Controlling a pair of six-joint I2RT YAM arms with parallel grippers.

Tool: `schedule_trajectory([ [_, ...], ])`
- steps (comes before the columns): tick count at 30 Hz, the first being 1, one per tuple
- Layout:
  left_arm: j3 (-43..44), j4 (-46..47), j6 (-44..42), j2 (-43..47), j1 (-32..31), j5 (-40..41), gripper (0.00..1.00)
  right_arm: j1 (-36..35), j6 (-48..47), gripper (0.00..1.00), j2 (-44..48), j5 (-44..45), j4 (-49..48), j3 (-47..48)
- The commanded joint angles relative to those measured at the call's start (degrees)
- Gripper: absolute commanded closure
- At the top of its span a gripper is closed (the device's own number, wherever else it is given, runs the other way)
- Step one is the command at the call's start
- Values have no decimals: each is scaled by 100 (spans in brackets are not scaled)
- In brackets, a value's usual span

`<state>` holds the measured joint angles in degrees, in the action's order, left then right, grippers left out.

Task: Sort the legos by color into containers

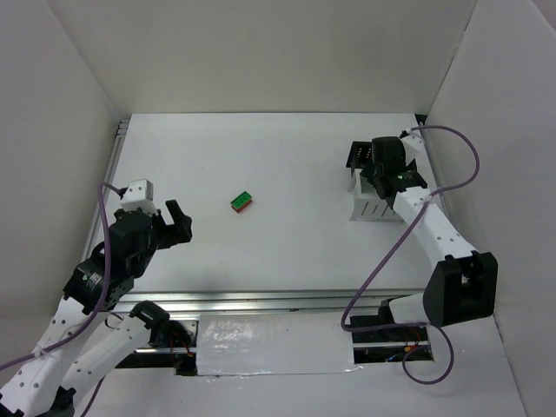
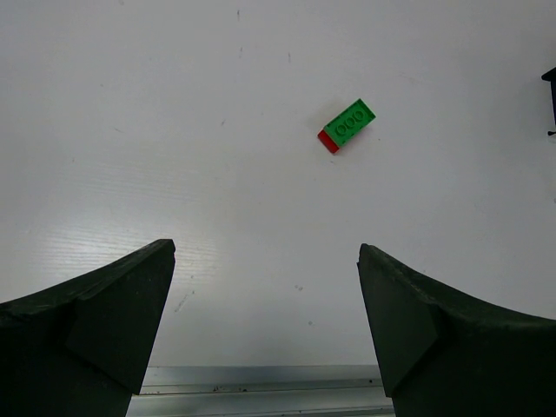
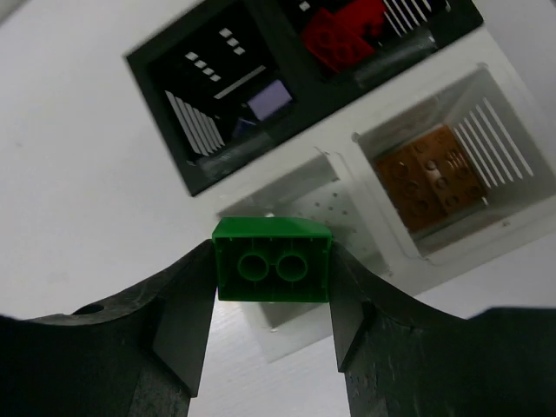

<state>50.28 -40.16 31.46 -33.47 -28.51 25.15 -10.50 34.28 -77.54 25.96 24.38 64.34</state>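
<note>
My right gripper [image 3: 272, 254] is shut on a green lego [image 3: 272, 259], holding it above the left compartment of the white container [image 3: 369, 228]; the other compartment holds an orange-brown lego [image 3: 426, 178]. The black container [image 3: 165, 87] behind it holds a lavender lego [image 3: 268, 100] and a red lego [image 3: 343, 39]. In the top view this gripper [image 1: 380, 180] hovers over the white container [image 1: 369, 208], next to the black container [image 1: 356, 156]. A green-on-red stacked lego [image 1: 241, 202] lies mid-table, also in the left wrist view [image 2: 347, 126]. My left gripper [image 1: 178, 221] is open and empty, left of it.
White walls enclose the table on three sides. A metal rail [image 1: 261, 300] runs along the near edge, also in the left wrist view [image 2: 261, 391]. A purple cable [image 1: 382, 261] hangs from the right arm.
</note>
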Motion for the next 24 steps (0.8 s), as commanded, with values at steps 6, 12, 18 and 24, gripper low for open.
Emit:
schedule_trajectory([
  [6,122,263,-149,-54,30,-124,0,373,-53,86,82,-170,-162,-422],
  [12,105,290,-176,-89,30,-159,0,409,-115,0,10,-205,-56,-272],
  [18,61,421,-246,-238,30,-527,0,286,-229,0,318,-538,14,-273],
  [24,209,1273,60,-2033,65,-1995,0,-259,-615,0,1231,-2184,-126,-536],
])
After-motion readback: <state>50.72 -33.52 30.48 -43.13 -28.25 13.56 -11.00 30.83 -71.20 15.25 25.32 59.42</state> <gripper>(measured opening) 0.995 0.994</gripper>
